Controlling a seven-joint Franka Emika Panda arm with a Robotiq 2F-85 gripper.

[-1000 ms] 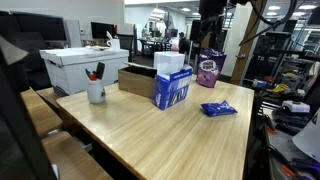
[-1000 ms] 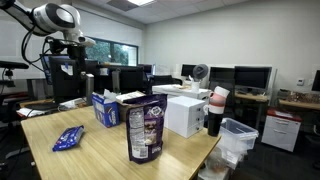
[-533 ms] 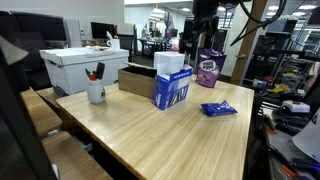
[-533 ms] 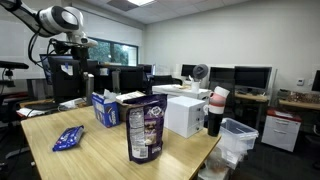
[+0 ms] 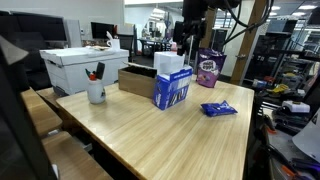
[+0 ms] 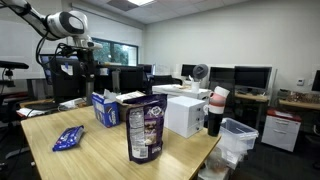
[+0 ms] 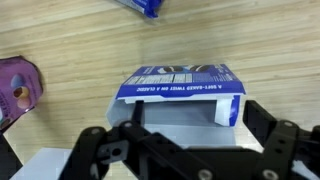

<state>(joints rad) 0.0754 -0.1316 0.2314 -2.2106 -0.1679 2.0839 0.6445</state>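
Blue box [image 7: 180, 85] stands upright on wooden table [image 5: 150, 130], open top up, near purple bag [image 5: 208, 70]. Claw [image 7: 185, 140] hovers directly above box, jaws spread wide, holding nothing. No contact yet; box not gripped, not lifted.

In my wrist view, the purple bag [image 7: 14, 88] at nine o'clock is cut by the edge, so I see only part of it. The blue packet [image 7: 142, 5] at twelve o'clock shows just a corner. My fingers [image 7: 95, 150] run off the picture at six o'clock. The words on the blue-and-white box [image 7: 180, 82] are upside down. In an exterior view my gripper [image 6: 80, 62] is small and dark, so its shape is hard to make out.
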